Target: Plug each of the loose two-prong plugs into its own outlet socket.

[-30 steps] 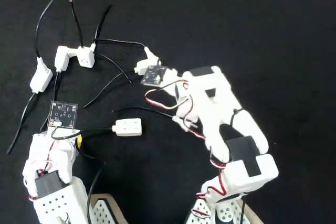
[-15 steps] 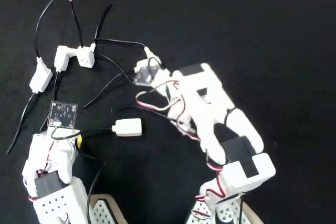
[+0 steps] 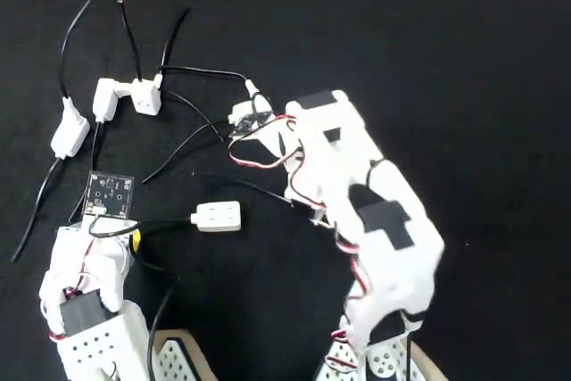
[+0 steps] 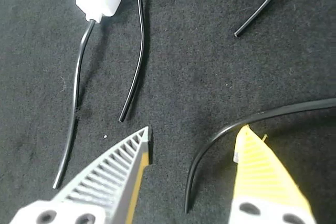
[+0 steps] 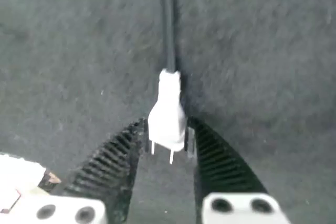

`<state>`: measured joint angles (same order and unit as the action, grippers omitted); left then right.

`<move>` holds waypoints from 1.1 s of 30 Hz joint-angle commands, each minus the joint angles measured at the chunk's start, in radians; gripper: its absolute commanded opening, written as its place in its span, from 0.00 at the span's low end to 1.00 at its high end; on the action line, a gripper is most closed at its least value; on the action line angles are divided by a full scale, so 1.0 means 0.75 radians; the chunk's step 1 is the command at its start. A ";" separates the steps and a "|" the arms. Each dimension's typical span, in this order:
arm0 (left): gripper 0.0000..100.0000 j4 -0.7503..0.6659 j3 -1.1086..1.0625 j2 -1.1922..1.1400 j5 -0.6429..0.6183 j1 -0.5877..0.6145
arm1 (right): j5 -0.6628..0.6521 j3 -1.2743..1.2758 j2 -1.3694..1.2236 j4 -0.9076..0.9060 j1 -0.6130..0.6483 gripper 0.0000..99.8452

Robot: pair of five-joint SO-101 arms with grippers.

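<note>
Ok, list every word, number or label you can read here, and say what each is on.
None can be read.
The white plug at the right gripper shows no print.
The dark board on the left arm carries pale marks, too small to read.

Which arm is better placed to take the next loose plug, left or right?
Right. The right gripper is around the white plug. The left gripper hangs open over bare table beside a black cable.

Soft, even light from above covers the matte black table [image 3: 500, 86]. The white plug [image 5: 167, 121] stands out bright, with dim shade just beside it.
</note>
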<state>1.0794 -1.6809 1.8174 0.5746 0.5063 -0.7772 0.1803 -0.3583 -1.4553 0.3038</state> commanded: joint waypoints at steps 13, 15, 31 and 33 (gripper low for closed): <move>0.26 -0.023 -0.024 0.000 -0.004 -0.019 | 0.045 -0.242 -0.253 -0.047 -0.008 0.01; 0.26 -0.023 -0.024 0.000 -0.004 -0.019 | 0.047 -0.238 -0.197 -0.059 -0.006 0.01; 0.26 -0.033 -0.024 0.002 -0.092 -0.019 | 0.303 0.537 1.008 0.428 0.231 0.01; 0.26 -0.035 -0.024 0.006 -0.145 -0.019 | 0.409 0.703 1.202 0.599 0.311 0.01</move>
<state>1.0733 -1.6809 1.8174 0.5194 0.5033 -0.5777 0.4549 0.2232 -1.2589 0.4204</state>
